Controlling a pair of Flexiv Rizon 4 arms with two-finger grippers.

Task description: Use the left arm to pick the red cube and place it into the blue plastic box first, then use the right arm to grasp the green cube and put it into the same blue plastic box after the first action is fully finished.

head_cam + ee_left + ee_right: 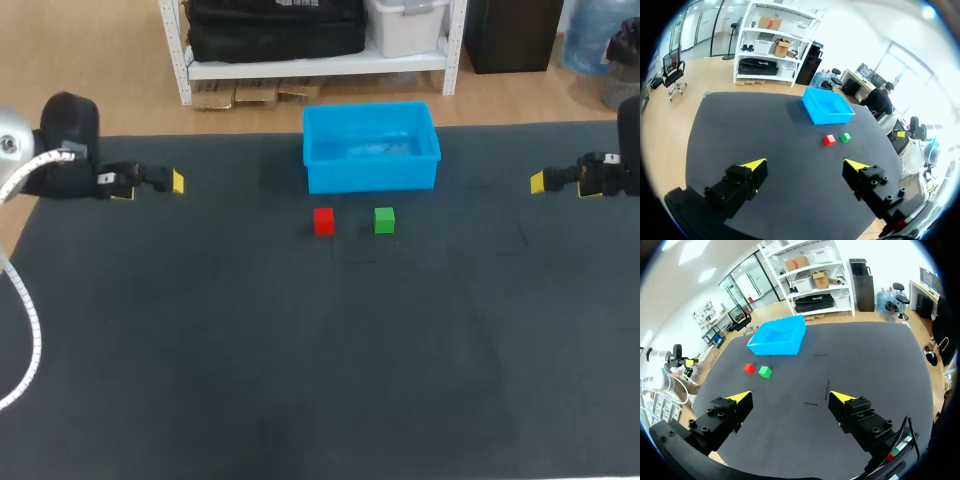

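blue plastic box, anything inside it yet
No cube inside the blue plastic box: its floor shows bare. The red cube and green cube sit on the mat in front. Its near wall hides a strip of floor.

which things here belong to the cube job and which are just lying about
Part of the job:
red cube
green cube
blue plastic box
left tool, open
right tool, open

Just there:
black table mat
short dark marks on the mat
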